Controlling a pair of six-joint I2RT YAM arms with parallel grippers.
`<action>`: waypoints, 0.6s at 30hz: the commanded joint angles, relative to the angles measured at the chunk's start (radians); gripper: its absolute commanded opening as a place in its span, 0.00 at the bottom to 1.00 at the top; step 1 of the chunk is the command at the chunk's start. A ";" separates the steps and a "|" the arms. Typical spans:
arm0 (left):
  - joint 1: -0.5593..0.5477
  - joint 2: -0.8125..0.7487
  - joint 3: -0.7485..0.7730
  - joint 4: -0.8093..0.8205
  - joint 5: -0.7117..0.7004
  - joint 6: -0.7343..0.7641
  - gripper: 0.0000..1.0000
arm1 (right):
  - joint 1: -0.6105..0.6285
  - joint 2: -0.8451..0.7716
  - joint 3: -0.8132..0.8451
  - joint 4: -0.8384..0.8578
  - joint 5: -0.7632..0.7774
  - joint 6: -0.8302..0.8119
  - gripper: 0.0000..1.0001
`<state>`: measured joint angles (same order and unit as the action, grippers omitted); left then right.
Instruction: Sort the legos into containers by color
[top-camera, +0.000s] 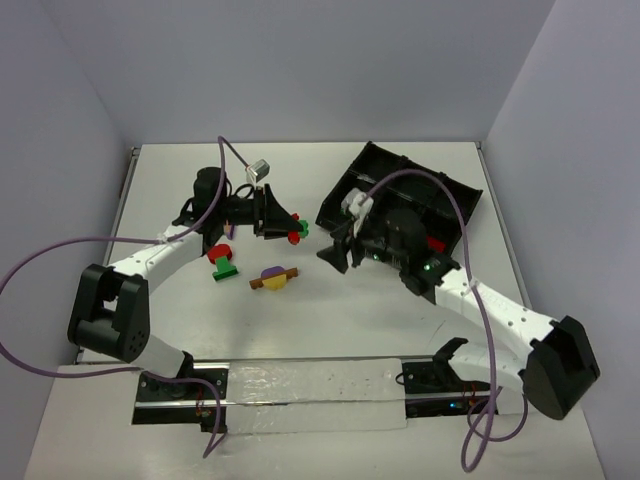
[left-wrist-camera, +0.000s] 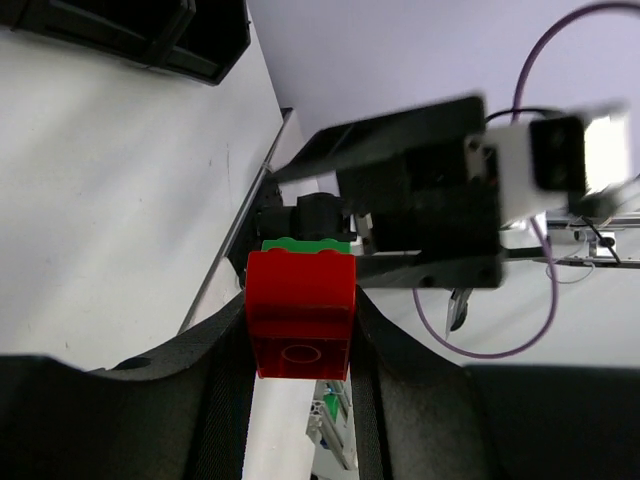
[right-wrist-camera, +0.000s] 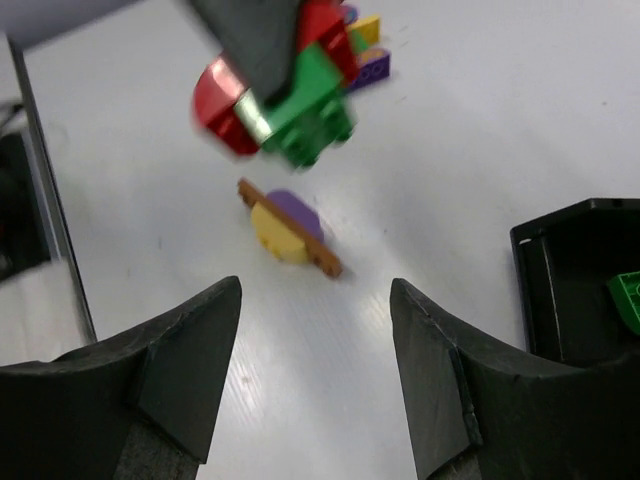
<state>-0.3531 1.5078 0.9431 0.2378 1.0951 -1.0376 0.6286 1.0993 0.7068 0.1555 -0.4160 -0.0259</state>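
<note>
Your left gripper (left-wrist-camera: 300, 335) clamps a red-green brick (left-wrist-camera: 300, 300) mid-table (top-camera: 330, 320); your right gripper (right-wrist-camera: 315, 330) hangs high, fingers partly open, beside a corner of the tray (right-wrist-camera: 560, 225).

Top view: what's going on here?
Sorting is under way. The left gripper has its jaws shut on a red brick with green stuck on it. The right gripper is open and empty beside the black tray. A yellow-purple-brown cluster and a red-green cluster lie on the table. One green brick shows in the tray.
</note>
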 joint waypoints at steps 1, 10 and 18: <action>0.005 -0.013 -0.010 0.070 0.035 -0.040 0.00 | 0.018 -0.132 -0.146 0.281 -0.055 -0.293 0.68; 0.005 -0.021 -0.028 0.060 0.041 -0.016 0.00 | 0.029 -0.046 -0.050 0.267 -0.142 -0.390 0.66; 0.004 -0.045 -0.024 0.036 0.055 0.009 0.00 | 0.044 0.057 0.048 0.246 -0.182 -0.423 0.66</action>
<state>-0.3523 1.5074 0.9157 0.2508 1.1135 -1.0555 0.6614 1.1143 0.6868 0.3564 -0.5620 -0.4077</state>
